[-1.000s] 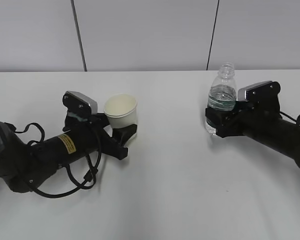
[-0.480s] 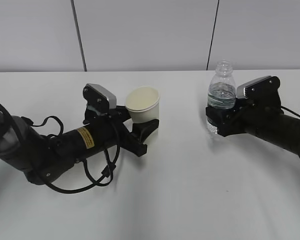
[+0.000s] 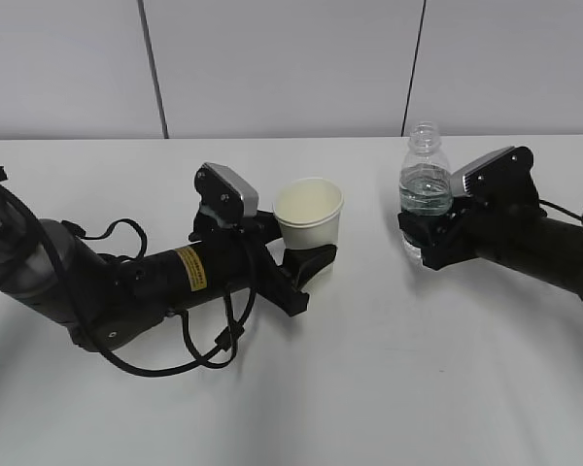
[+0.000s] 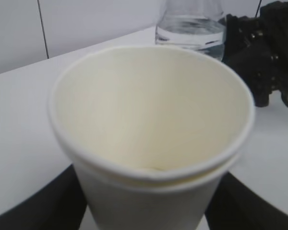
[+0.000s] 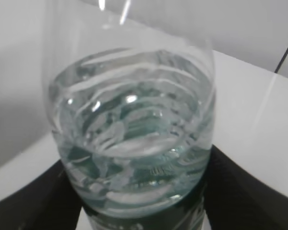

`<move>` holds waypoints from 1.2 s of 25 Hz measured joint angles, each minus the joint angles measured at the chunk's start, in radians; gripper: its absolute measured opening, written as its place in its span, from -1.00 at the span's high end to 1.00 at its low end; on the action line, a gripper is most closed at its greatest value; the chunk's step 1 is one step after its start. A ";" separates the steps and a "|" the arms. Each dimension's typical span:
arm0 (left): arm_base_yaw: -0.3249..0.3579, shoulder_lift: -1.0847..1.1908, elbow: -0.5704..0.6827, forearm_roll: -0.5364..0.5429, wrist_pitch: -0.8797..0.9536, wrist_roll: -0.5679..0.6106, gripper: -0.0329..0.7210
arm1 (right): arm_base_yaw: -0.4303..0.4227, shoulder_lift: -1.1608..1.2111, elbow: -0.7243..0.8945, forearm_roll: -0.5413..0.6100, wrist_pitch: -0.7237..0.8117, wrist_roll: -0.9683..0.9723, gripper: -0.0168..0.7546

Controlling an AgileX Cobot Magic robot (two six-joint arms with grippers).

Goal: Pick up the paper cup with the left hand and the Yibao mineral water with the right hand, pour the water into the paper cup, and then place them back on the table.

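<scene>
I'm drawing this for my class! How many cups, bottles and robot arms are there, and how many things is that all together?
Paper cups: 1, the paper cup
Water bottles: 1, the Yibao mineral water
Robot arms: 2, the left hand and the right hand
Total: 4 things, all over the white table

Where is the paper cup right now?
The paper cup sits near the middle of the exterior view, held upright in the left gripper above the white table. The water bottle stands to its right.
</scene>
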 joint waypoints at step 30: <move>-0.001 0.000 0.000 0.019 0.039 -0.011 -0.26 | 0.000 -0.144 -0.148 -0.307 0.212 -0.088 -0.36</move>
